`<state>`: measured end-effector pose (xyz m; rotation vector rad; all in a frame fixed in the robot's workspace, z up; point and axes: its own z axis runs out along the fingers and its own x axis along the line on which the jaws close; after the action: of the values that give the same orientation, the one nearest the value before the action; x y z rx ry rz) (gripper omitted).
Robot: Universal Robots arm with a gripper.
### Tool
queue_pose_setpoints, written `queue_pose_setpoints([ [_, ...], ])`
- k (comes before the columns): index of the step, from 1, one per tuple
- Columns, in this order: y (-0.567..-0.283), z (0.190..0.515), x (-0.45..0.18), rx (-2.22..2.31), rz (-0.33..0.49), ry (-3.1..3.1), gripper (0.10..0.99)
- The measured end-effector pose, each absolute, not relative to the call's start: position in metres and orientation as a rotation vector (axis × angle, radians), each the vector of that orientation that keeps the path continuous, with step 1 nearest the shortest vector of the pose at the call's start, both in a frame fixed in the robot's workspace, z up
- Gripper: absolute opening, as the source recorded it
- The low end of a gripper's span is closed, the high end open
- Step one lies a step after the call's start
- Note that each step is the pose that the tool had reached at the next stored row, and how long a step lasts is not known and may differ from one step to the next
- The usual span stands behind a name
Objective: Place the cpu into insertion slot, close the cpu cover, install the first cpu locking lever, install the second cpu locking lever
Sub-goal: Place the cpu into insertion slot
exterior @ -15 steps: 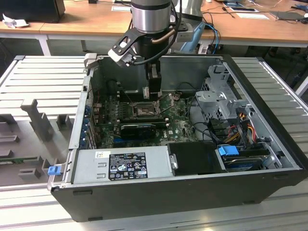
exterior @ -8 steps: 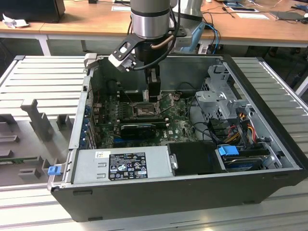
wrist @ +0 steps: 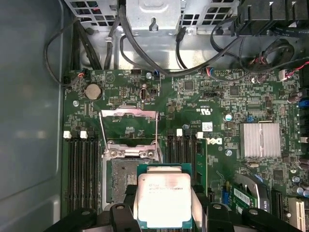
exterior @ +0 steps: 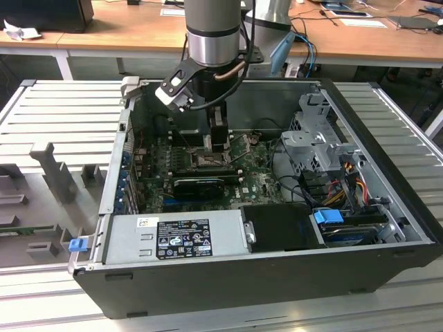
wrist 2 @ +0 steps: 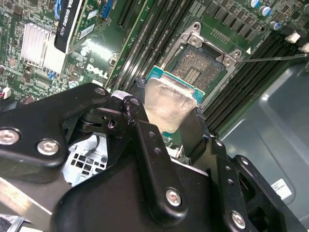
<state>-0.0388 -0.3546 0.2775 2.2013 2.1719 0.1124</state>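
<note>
My gripper [wrist: 161,209] is shut on the cpu [wrist: 161,199], a pale silvery square chip on a green carrier edge, held flat between the two black fingers [wrist: 127,194]. The cpu [wrist 2: 169,102] hangs over one side of the insertion slot [wrist 2: 199,67], whose greyish pin field [wrist: 119,181] lies bare and partly hidden by the chip. The cpu cover [wrist: 128,111] stands swung open at the slot's far side. A thin lever rod [wrist 2: 276,58] sticks out from the slot's corner. In the exterior view the gripper [exterior: 211,142] reaches down into the computer case above the green board.
Long black memory slots [wrist: 82,169] flank the slot on both sides. A finned heatsink [wrist: 260,140], a graphics card [exterior: 199,185], the drive cage [exterior: 315,138] with cables, and the power supply [exterior: 176,236] crowd the case. The case walls [exterior: 114,173] stand close around.
</note>
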Motion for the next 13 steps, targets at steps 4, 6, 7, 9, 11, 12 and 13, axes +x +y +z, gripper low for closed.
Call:
queue_pose_setpoints([
  [4, -0.355, 0.274, -0.039, 2.202, 0.113, 2.172, 0.529],
  [6, -0.354, 0.269, -0.039, 2.202, 0.113, 2.171, 0.529],
  [7, -0.354, 0.268, -0.039, 2.202, 0.113, 2.172, 0.529],
  [9, -0.353, 0.264, -0.039, 2.201, 0.112, 2.172, 0.529],
  [11, -0.350, 0.259, -0.039, 2.202, 0.112, 2.172, 0.529],
  [12, -0.346, 0.257, -0.039, 2.201, 0.112, 2.172, 0.529],
  [13, -0.344, 0.254, -0.040, 2.201, 0.112, 2.172, 0.529],
])
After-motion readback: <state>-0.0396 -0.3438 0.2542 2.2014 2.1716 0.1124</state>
